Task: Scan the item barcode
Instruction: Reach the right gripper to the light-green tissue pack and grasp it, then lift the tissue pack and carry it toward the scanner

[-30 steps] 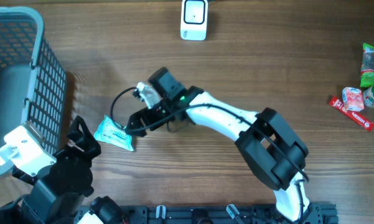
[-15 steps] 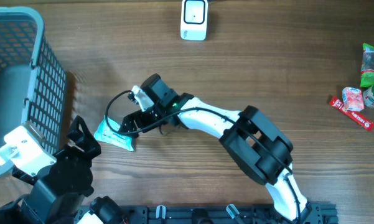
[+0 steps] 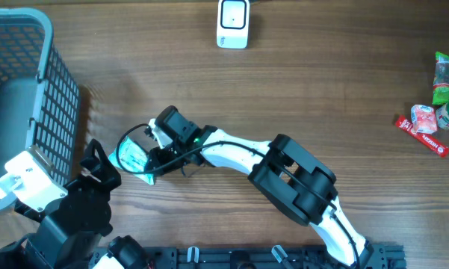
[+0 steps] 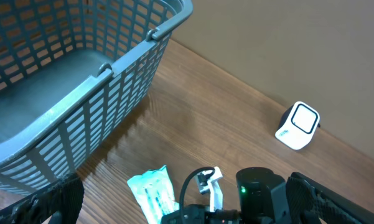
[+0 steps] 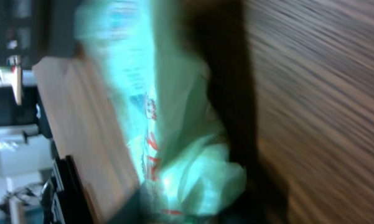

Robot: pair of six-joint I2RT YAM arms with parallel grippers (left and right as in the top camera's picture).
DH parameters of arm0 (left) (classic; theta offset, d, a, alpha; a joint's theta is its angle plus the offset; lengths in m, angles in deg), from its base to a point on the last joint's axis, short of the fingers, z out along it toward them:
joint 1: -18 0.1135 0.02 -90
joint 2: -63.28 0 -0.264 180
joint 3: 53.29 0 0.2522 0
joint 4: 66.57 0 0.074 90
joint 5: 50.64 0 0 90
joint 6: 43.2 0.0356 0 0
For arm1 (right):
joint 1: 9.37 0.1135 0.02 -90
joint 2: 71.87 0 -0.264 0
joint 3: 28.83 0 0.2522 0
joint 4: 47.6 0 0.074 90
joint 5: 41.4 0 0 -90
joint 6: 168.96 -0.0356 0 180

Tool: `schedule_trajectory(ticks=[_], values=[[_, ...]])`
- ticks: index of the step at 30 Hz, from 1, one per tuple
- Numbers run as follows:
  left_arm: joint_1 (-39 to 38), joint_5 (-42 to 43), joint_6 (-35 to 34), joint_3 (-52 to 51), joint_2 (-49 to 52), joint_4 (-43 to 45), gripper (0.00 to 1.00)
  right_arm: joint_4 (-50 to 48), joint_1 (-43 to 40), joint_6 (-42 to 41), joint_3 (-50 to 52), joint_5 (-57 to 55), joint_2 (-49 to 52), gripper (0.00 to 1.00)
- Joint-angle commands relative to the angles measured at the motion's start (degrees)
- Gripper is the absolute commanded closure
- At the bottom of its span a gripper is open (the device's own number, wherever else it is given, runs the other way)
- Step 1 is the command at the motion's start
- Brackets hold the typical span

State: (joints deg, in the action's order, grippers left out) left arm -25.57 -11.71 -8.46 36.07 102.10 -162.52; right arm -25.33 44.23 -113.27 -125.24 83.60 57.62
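Note:
The item is a teal plastic packet [image 3: 129, 155] lying on the wooden table near the basket, also in the left wrist view [image 4: 152, 193]. My right gripper [image 3: 148, 158] reaches far left and is shut on the packet's right end, which bunches up in its jaws [image 5: 193, 180]. No barcode can be made out in the blurred close view. The white scanner [image 3: 233, 22] stands at the table's far edge, well away from the packet. My left gripper [image 4: 187, 210] stands open high above the table, to the left of the packet, holding nothing.
A grey mesh basket [image 3: 60, 82] fills the left side, close to the left arm. At the right edge lie a green packet [image 3: 448, 78], a red bar [image 3: 426, 137] and other small items. The right arm [image 3: 231, 149] crosses the table's middle.
My right gripper slid left over the packet and closed on it; the packet now looks bunched and tilted. The left arm has stayed still.

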Motion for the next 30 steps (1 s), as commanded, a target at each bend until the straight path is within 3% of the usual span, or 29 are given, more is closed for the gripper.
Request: schedule_trajectory(ticks=[1,7,10,17,21,30], values=[[-0.42,-0.33,-0.70,-0.24,0.33,0.09,0.00,2.67,-2.86,-6.84,1.51,-1.95,3.04,0.96],[-0.42,-0.33,-0.70,-0.24,0.33,0.09,0.00,12.44,-8.98,-6.86,1.51,-0.22,-3.06,0.96],[-0.42,-0.33,-0.70,-0.24,0.33,0.09,0.00,20.59,-12.79,-10.69,1.49,0.81,-8.37,0.96],[-0.42,-0.33,-0.70,-0.24,0.33,0.09,0.00,40.74,-21.81,-29.44,1.51,19.82,-17.51,0.95],[-0.42,-0.33,-0.70,-0.24,0.33,0.09,0.00,51.17,-25.90,-30.36,1.51,30.47,-18.38,0.96],[-0.42,-0.33,-0.70,-0.24,0.33,0.09,0.00,54.97,-28.46,-41.42,1.51,31.08,-18.34,0.96]])
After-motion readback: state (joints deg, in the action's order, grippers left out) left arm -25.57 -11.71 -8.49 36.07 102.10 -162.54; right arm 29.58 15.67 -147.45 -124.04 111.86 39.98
